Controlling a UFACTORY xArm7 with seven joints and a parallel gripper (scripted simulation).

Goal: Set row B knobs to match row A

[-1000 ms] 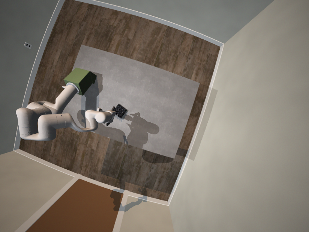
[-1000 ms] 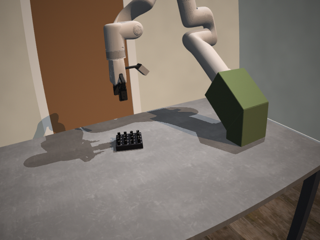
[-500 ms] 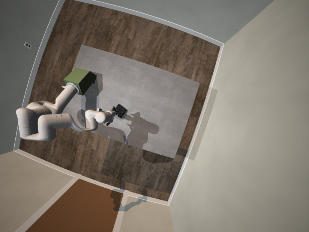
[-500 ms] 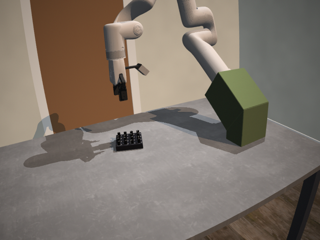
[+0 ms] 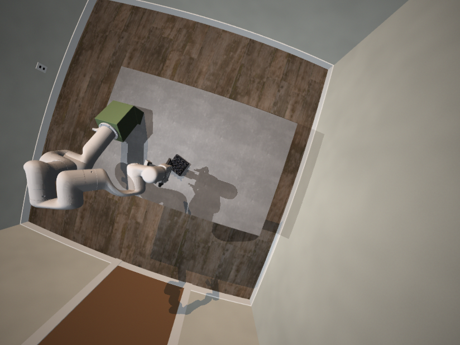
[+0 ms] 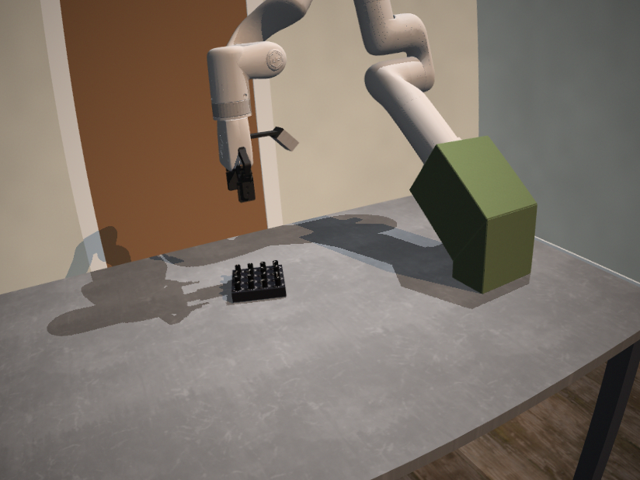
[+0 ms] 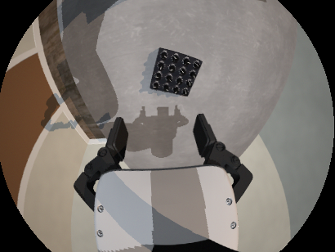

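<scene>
You had the gripper (image 6: 241,182) hanging high above the worktop (image 6: 330,361), well clear of the knob box (image 6: 258,283), jaws spread fully wide with nothing between them. The knob box stood on the grey worktop toward the edge nearest the door (image 6: 154,129), upright on its feet. In the wrist view it lay beyond the black fingers, knob lines too small to read. The green pedestal (image 6: 485,217) sat near the corner.
</scene>
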